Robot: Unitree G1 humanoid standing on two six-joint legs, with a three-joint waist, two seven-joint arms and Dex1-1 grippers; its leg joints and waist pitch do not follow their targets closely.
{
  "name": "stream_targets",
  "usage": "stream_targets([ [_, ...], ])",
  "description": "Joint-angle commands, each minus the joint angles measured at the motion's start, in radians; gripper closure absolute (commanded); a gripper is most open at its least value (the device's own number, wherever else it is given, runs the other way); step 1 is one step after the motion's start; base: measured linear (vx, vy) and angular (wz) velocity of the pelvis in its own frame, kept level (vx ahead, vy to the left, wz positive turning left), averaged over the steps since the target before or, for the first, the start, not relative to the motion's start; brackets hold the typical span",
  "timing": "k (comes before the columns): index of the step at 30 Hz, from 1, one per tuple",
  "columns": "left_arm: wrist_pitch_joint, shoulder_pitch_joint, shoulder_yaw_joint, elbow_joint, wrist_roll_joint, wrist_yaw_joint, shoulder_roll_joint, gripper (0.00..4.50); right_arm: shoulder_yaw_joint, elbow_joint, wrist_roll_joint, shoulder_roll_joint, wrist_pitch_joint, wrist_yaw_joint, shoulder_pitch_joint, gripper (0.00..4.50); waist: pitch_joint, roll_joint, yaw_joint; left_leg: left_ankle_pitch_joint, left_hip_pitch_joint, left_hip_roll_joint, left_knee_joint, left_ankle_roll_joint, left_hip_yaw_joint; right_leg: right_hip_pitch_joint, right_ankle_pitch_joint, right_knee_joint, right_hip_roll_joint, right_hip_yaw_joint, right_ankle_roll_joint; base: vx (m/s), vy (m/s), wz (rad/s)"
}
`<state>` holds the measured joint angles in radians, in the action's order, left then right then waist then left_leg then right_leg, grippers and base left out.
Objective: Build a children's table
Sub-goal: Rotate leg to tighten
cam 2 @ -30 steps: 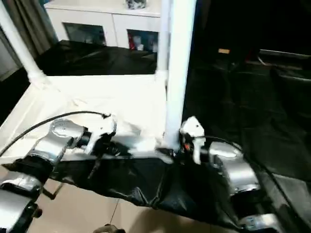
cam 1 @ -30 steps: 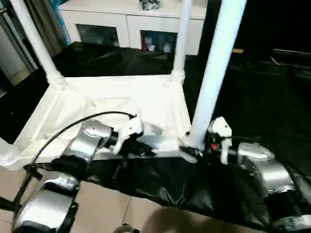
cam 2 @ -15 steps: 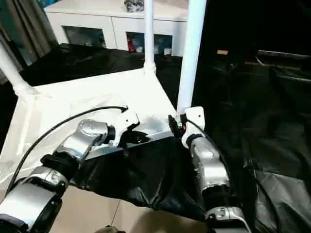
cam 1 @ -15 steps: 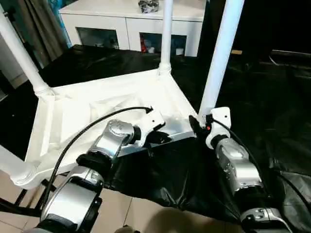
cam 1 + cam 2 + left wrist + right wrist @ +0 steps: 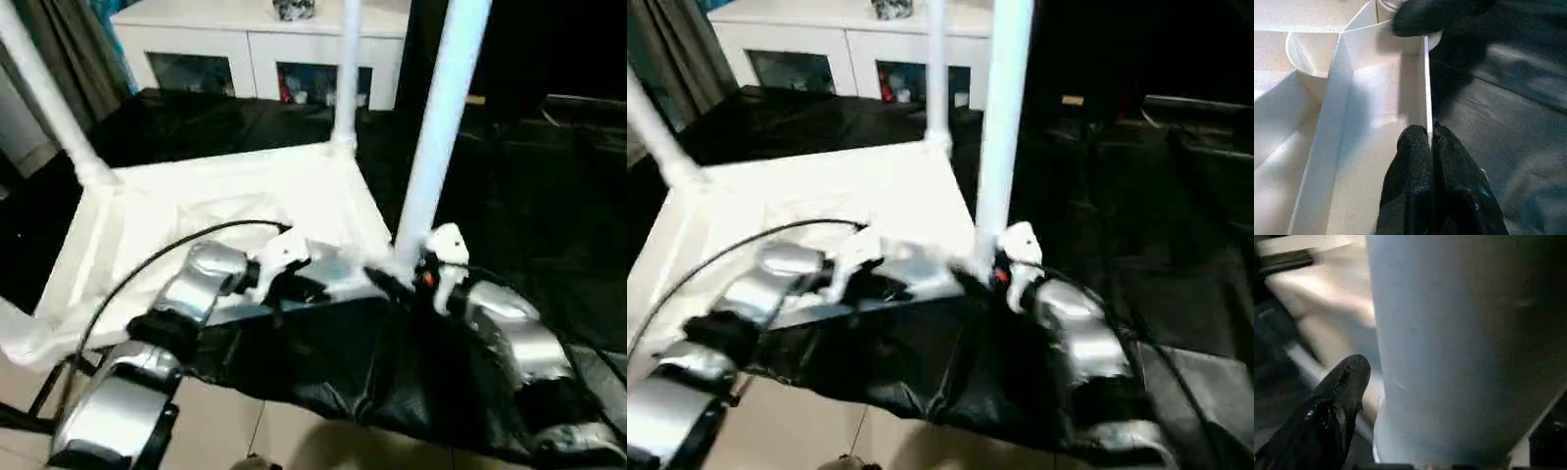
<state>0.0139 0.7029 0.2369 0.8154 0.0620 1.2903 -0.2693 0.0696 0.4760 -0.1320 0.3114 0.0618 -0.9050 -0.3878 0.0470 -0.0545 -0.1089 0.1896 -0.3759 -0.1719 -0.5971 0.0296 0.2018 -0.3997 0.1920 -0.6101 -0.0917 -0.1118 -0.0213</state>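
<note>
On the black sheet at the centre of the head views, the white tabletop is seen upside down, ribbed underside up, with legs standing in its corner sockets. Its near rim is pinched between the closed fingers of the left gripper, towards five o'clock of the tabletop. At about five o'clock, the near-right leg is flanked by the right gripper at its base, one black finger beside the tube; whether it is clamped cannot be told.

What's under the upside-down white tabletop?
Black sheeting lies under the tabletop and spreads past its near and far edges. Whatever supports it beneath is covered.
</note>
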Motion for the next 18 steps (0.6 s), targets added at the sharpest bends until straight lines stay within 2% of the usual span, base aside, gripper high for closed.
stream_targets([
  [1, -0.035, -0.005, 0.018, -0.054, -0.057, 0.101, 0.007, 4.5, 0.058, -0.043, -0.027, 0.022, 0.02, -0.122, 0.005, 0.57, -0.066, 0.016, -0.004, 0.155, 0.01, -0.073, 0.063, -0.112, -0.034, 0.055, 0.175, 0.077, -0.086, 0.064, -0.215, 0.0, 0.0, 0.0],
  [2, -0.035, -0.006, 0.018, -0.054, -0.058, 0.104, 0.005, 4.5, 0.059, -0.044, -0.028, 0.023, 0.021, -0.126, 0.006, 0.57, -0.065, 0.017, -0.005, 0.16, 0.01, -0.073, 0.063, -0.109, -0.035, 0.056, 0.182, 0.077, -0.086, 0.064, -0.215, 0.0, 0.0, 0.0],
  [3, -0.038, -0.01, 0.023, -0.064, -0.065, 0.15, -0.013, 4.5, 0.078, -0.069, -0.04, 0.051, 0.036, -0.188, 0.012, 0.57, -0.063, 0.027, -0.005, 0.165, 0.009, -0.072, 0.064, -0.109, -0.033, 0.056, 0.193, 0.079, -0.085, 0.064, -0.214, 0.0, 0.0, 0.0],
  [4, -0.027, -0.01, 0.024, -0.066, -0.071, 0.183, -0.024, 4.5, 0.095, -0.093, -0.054, 0.069, 0.053, -0.238, 0.019, 0.57, -0.064, 0.021, -0.009, 0.163, 0.009, -0.074, 0.064, -0.109, -0.034, 0.055, 0.199, 0.077, -0.086, 0.065, -0.212, 0.0, 0.0, 0.0],
  [5, -0.025, -0.01, 0.024, -0.066, -0.072, 0.187, -0.026, 4.5, 0.097, -0.096, -0.056, 0.071, 0.055, -0.244, 0.02, 0.83, -0.063, 0.022, -0.009, 0.165, 0.01, -0.075, 0.065, -0.108, -0.035, 0.054, 0.202, 0.077, -0.086, 0.066, -0.21, 0.0, 0.0, 0.0],
  [9, -0.031, -0.006, 0.028, -0.059, -0.069, 0.212, -0.036, 4.5, 0.119, -0.12, -0.061, 0.085, 0.07, -0.287, 0.026, 0.95, -0.063, 0.02, -0.015, 0.174, 0.015, -0.077, 0.066, -0.089, -0.034, 0.048, 0.214, 0.079, -0.088, 0.067, -0.215, 0.0, 0.0, 0.0],
  [11, -0.031, -0.005, 0.037, -0.06, -0.069, 0.249, -0.046, 4.5, 0.145, -0.14, -0.057, 0.097, 0.082, -0.329, 0.032, 1.21, -0.063, 0.023, -0.019, 0.173, 0.014, -0.078, 0.067, -0.083, -0.035, 0.05, 0.216, 0.078, -0.089, 0.068, -0.211, 0.0, 0.0, 0.0],
  [18, -0.032, -0.011, 0.046, -0.071, -0.07, 0.27, -0.053, 4.5, 0.151, -0.168, -0.074, 0.093, 0.111, -0.332, 0.051, 1.65, -0.065, 0.022, -0.03, 0.154, 0.013, -0.078, 0.066, -0.08, -0.035, 0.05, 0.192, 0.075, -0.091, 0.068, -0.211, 0.0, 0.0, 0.0],
])
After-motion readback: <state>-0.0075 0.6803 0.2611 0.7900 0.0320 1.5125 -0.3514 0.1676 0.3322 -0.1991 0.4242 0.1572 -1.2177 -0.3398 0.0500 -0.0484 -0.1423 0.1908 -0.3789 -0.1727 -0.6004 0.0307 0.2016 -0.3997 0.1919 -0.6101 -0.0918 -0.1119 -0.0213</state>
